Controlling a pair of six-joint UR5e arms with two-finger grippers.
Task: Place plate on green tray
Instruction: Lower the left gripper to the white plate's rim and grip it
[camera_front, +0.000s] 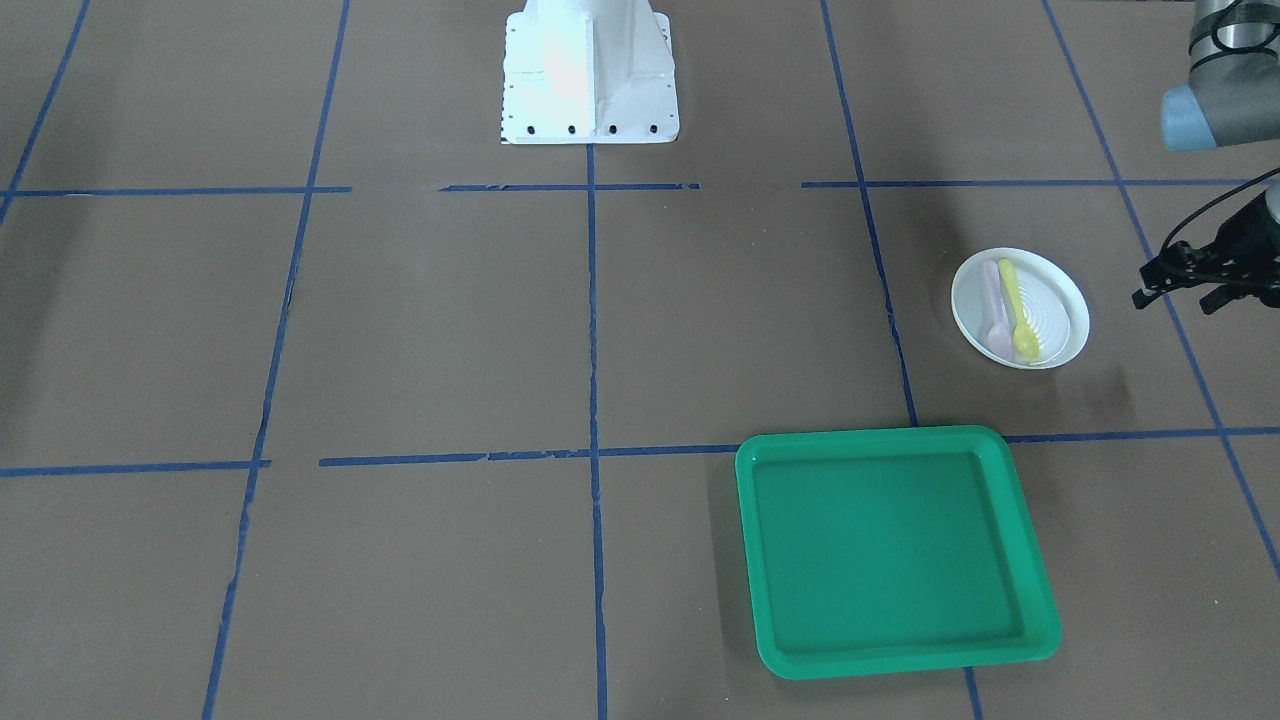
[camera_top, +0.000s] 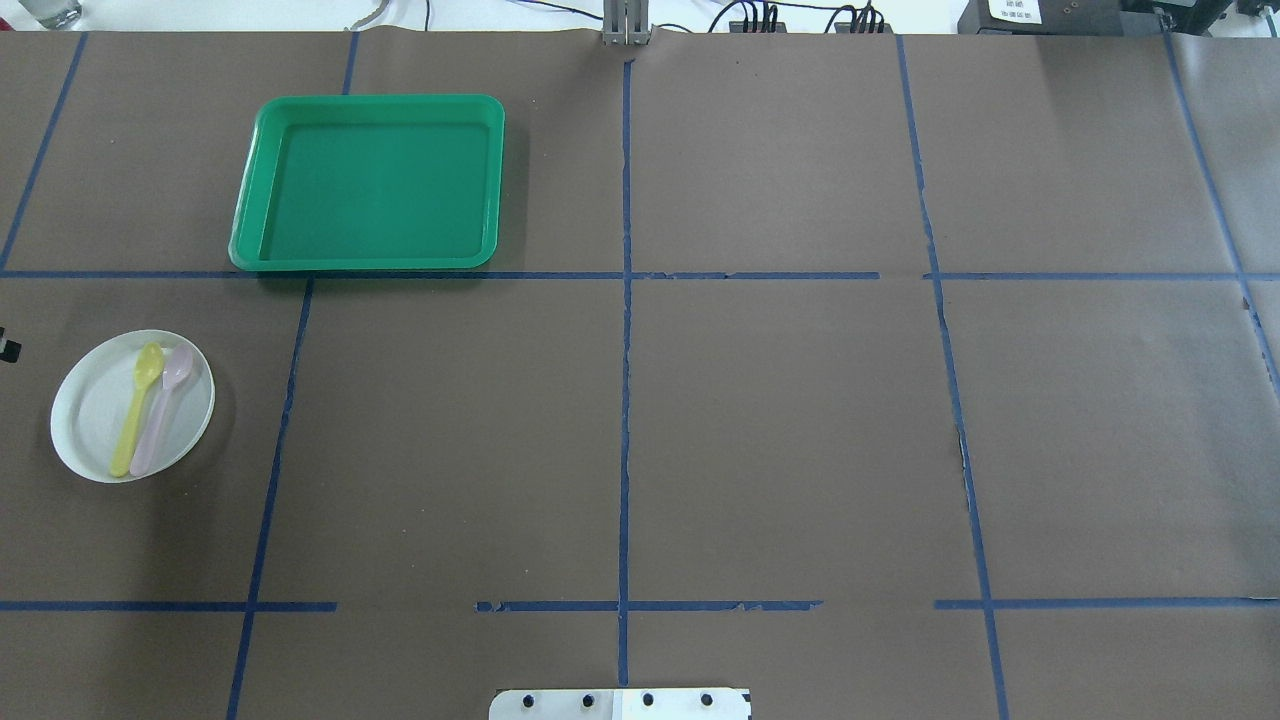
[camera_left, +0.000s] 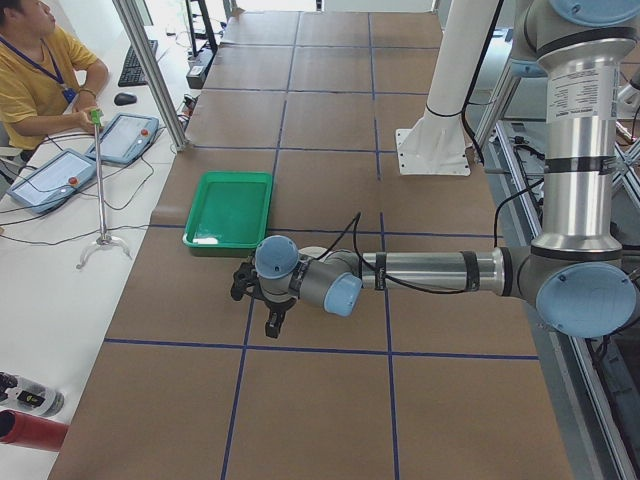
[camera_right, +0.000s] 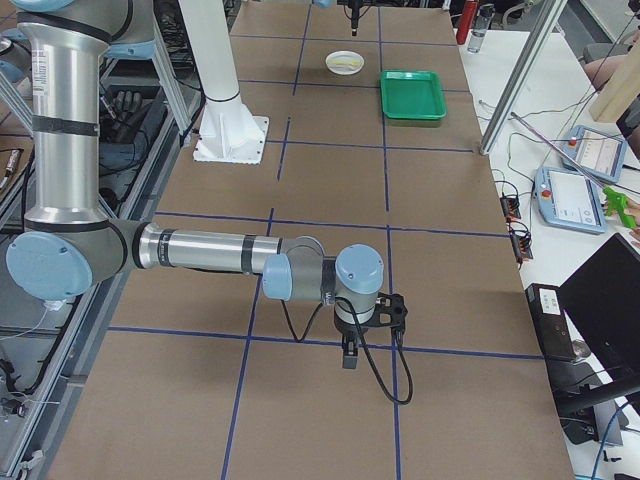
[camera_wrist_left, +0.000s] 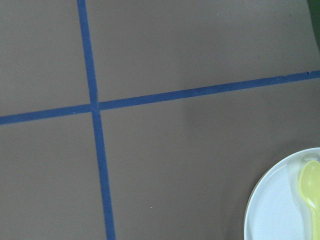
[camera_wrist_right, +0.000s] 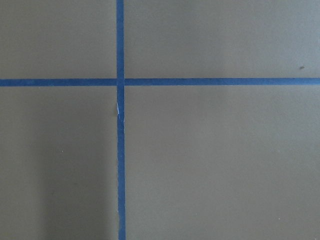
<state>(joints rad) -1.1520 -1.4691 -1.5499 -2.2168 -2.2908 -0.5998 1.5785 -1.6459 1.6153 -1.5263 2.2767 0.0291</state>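
Nothing is done yet: the small round white plastic plate (camera_top: 90, 410) lies on the brown table (camera_top: 780, 430) well apart from the large rectangular green plastic tray (camera_top: 365, 100), the left gripper (camera_front: 1190, 280) near it, the right gripper (camera_right: 365, 325) far off, and both are open.

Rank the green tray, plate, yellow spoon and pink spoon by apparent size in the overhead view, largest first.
1. green tray
2. plate
3. yellow spoon and pink spoon: they look about alike, so neither is ranked above the other.
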